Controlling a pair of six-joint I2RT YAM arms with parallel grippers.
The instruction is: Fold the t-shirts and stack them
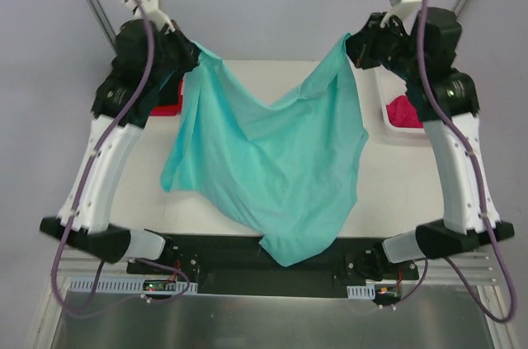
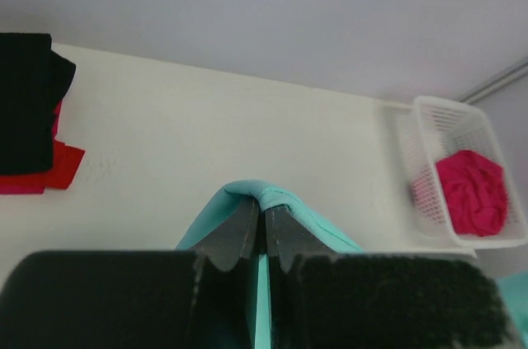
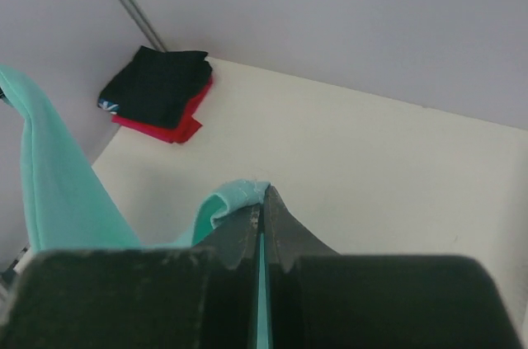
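Teal-green shirt (image 1: 272, 159) is strung up between the two arms like washing on a line. The left gripper (image 2: 264, 210) is pinched tight on one top corner of it; the right gripper (image 3: 262, 200) is pinched tight on the other. In both wrist views a small fold of teal cloth pokes out past the closed fingertips.

From the top view the upper edge sags into a deep V between the two grips. Below that the cloth fans out wide over the middle of the table (image 1: 272, 73), with one sleeve sticking out on the left; then it narrows, and the bottom end droops past the near edge, over the black plate (image 1: 223, 254) between the arm bases. How much of it actually rests on the tabletop, I can't tell.

The other shirts are well apart from it. The black shirt (image 3: 157, 81) sits folded on top of the red shirt (image 3: 177, 124) at the far left corner of the table, with the red edges peeking out underneath; the pink shirt (image 2: 470, 192) is bunched up inside the white basket (image 2: 429, 118) at the far right side, just beside the right arm.
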